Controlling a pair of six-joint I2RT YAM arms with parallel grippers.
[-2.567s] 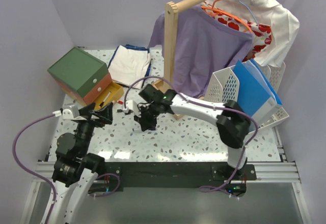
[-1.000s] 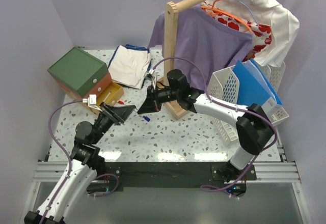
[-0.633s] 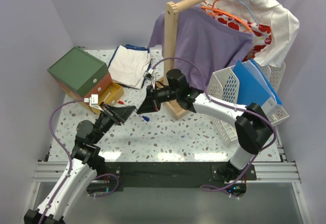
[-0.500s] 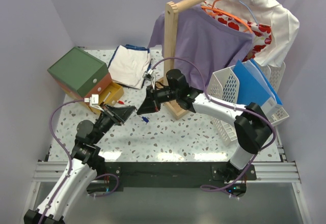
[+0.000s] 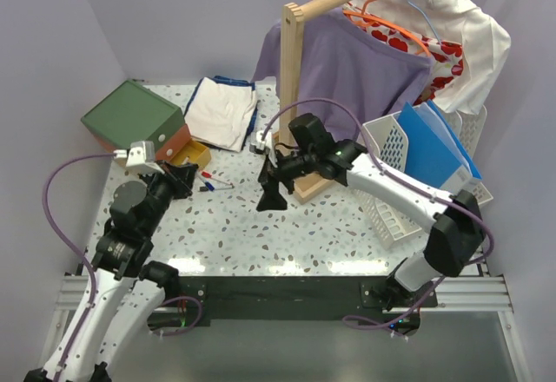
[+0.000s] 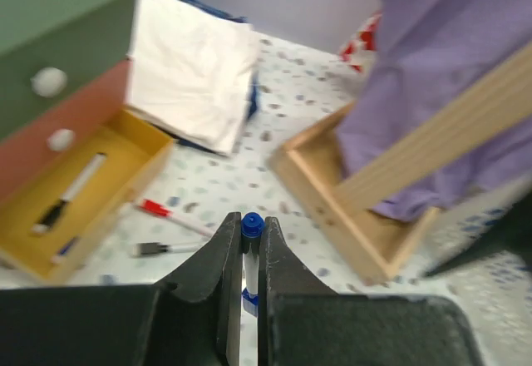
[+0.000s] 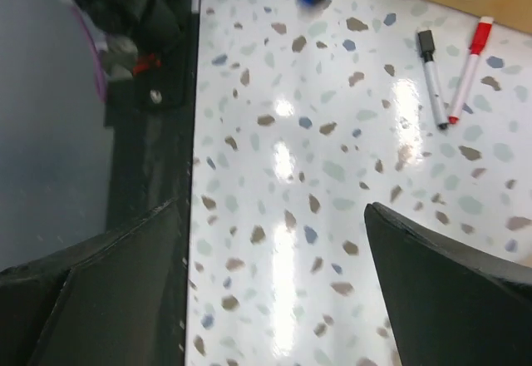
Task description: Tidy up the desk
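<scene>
Your left gripper (image 6: 249, 226) is closed on a blue-capped marker (image 6: 250, 258) above the desk (image 5: 347, 234); your right gripper (image 7: 274, 249) is wide open. Ahead lie a red marker (image 6: 170, 212) and a black marker (image 6: 154, 249), between the yellow drawer (image 6: 108, 175) and the rack base (image 6: 332, 208).

White left arm (image 5: 113, 312) and right arm (image 5: 387, 187), black joints, purple cables (image 5: 47, 213), matte black end effector fingers (image 6: 226, 258).
</scene>
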